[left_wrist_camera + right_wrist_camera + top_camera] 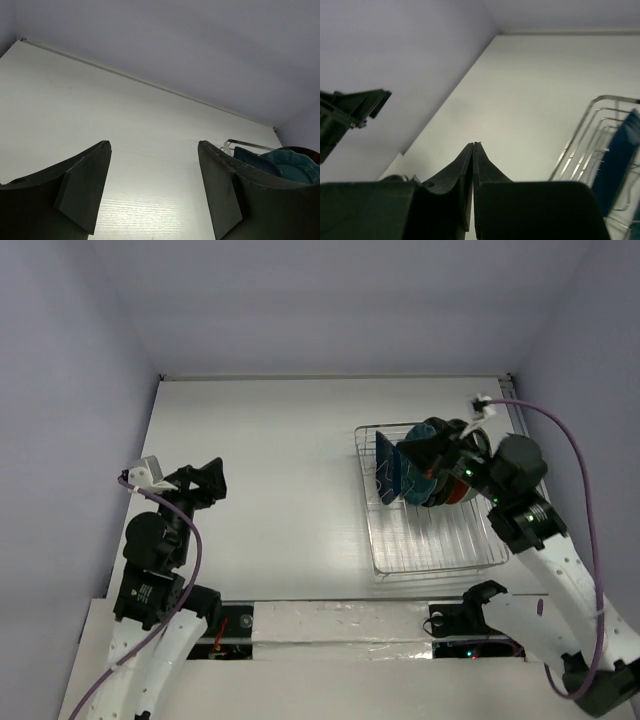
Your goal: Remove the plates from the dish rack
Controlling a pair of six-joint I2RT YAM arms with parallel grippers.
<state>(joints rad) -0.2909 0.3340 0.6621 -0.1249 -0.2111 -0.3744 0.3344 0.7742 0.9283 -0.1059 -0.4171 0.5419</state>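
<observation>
The dish rack (432,540) stands on the right half of the table, with the plates upright in its far half. A dark blue plate (385,470) is the leftmost; teal (418,483) and red-backed (459,491) ones stand behind it. My right gripper (412,448) hovers over the plates' top edges; it is shut and empty (473,146). The rack's wires (585,131) and the blue plate (619,165) show at its right. My left gripper (205,480) is open and empty (152,146), far to the left of the rack, which shows in its view (250,145) with a teal plate (292,166).
A white table (280,470) lies within pale walls. Its near edge has a taped strip (330,625) between the arm bases. The near half of the rack holds no plates. The left arm (347,112) shows at the left of the right wrist view.
</observation>
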